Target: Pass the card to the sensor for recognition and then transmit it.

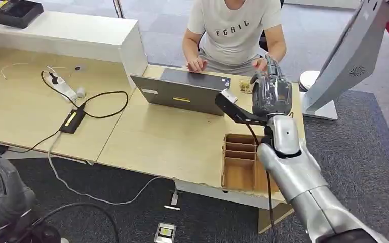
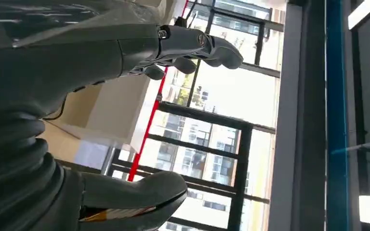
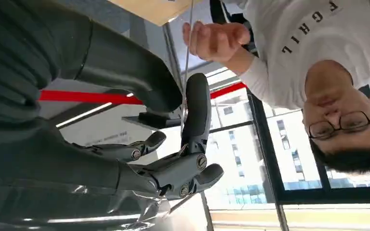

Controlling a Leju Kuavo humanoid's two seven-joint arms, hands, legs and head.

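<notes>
Card: thin, seen edge-on, pinched upright between thumb and finger of raised right hand above the bench, its far end at a person's reaching hand; left hand raised, empty, fingers apart.

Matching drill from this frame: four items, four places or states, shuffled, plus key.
Items:
1. card
2. laptop
3. wooden tray
4. left hand

Places or states:
A. raised beside the desk, holding nothing
B. open on the desk in front of the person
C. at the desk's near edge, under the right arm
D. pinched edge-on in the right hand, which is raised toward the person

Pairs: 1-D, 2-B, 3-C, 4-A
</notes>
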